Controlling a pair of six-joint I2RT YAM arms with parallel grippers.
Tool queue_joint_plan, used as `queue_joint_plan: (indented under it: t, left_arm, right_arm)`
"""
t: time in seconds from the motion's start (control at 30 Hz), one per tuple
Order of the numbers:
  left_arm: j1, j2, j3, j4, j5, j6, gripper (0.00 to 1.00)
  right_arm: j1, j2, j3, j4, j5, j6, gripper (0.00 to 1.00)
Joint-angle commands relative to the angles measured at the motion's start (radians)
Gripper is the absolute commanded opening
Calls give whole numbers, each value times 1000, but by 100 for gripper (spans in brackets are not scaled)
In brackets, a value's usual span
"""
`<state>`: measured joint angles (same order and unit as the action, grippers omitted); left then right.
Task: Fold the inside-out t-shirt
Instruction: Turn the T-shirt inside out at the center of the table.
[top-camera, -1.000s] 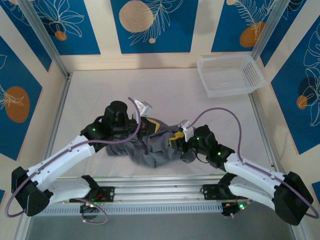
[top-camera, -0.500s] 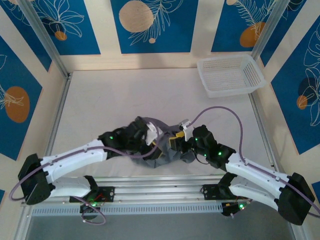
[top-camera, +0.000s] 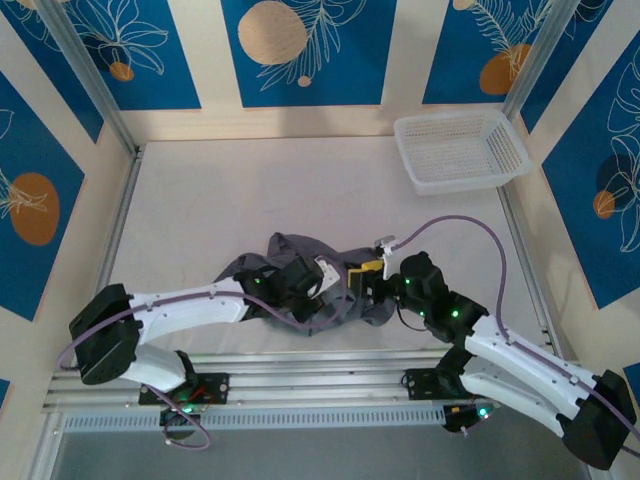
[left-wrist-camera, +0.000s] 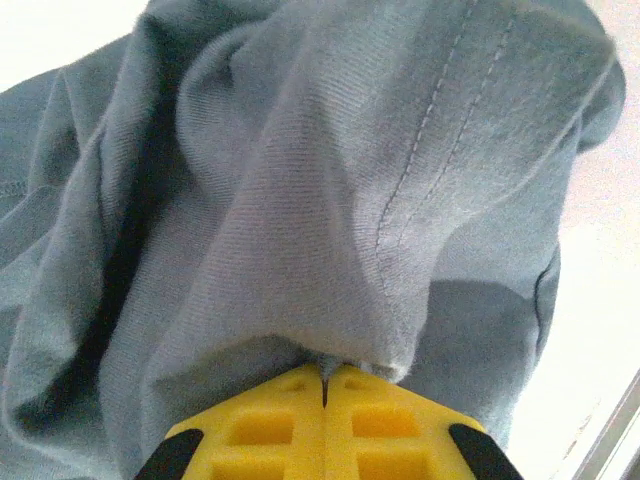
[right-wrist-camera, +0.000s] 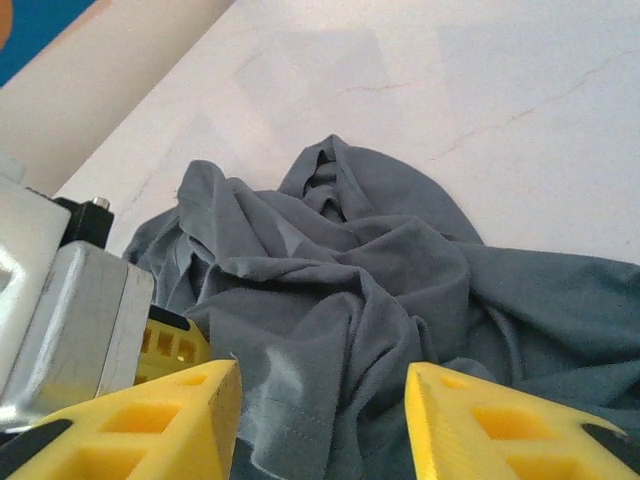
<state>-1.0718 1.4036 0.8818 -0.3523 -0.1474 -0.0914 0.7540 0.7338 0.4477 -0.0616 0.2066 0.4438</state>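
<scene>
The inside-out t-shirt (top-camera: 285, 250) lies crumpled in a dark grey heap near the table's front middle. My left gripper (top-camera: 338, 293) reaches into the heap from the left. In the left wrist view its yellow fingers (left-wrist-camera: 290, 425) are shut, pinching a fold of the t-shirt (left-wrist-camera: 330, 180) at their tips (left-wrist-camera: 325, 370), and a stitched seam runs up the fold. My right gripper (top-camera: 363, 284) sits at the heap's right side. It stands open (right-wrist-camera: 320, 405), with a ridge of the t-shirt (right-wrist-camera: 380, 260) between its two yellow fingers. The left gripper's metal body (right-wrist-camera: 70, 320) is close at its left.
A white mesh basket (top-camera: 460, 150) stands at the back right of the table. The white tabletop (top-camera: 250, 190) stretches bare behind and to the left of the heap. An aluminium rail (top-camera: 320, 385) runs along the near edge.
My left arm swung right and down into the heap; its gripper opened and then shut on a fold of cloth. The right gripper opened slightly wider and shifted a little.
</scene>
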Motion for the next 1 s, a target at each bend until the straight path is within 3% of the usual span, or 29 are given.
queue_joint_plan:
  t: [0.0,0.2,0.33,0.57,0.83,0.97]
  left_arm:
    - [18,-103,22,12,55,-36,0]
    - [150,-276,6,54,376,-157,0]
    - [202,-316,5,75,476,-208,0]
    - [225,-327,-14,137,536,-250,0]
    - [234,-340,-14,135,539,-262,0]
    - [239,-344,-23,129,532,-265,0]
  right_arm:
    - [-4,-44,-28,7,4,-55,48]
    - [3,-68,-95,150,-65,-440,52]
    - [35,-67,-146,265,-178,-782,65]
    - [64,23,-153,410,-261,-896,74]
    - [131,191,-179,675,74,-1093,73]
    - [136,191,-151,672,90,-1124,61]
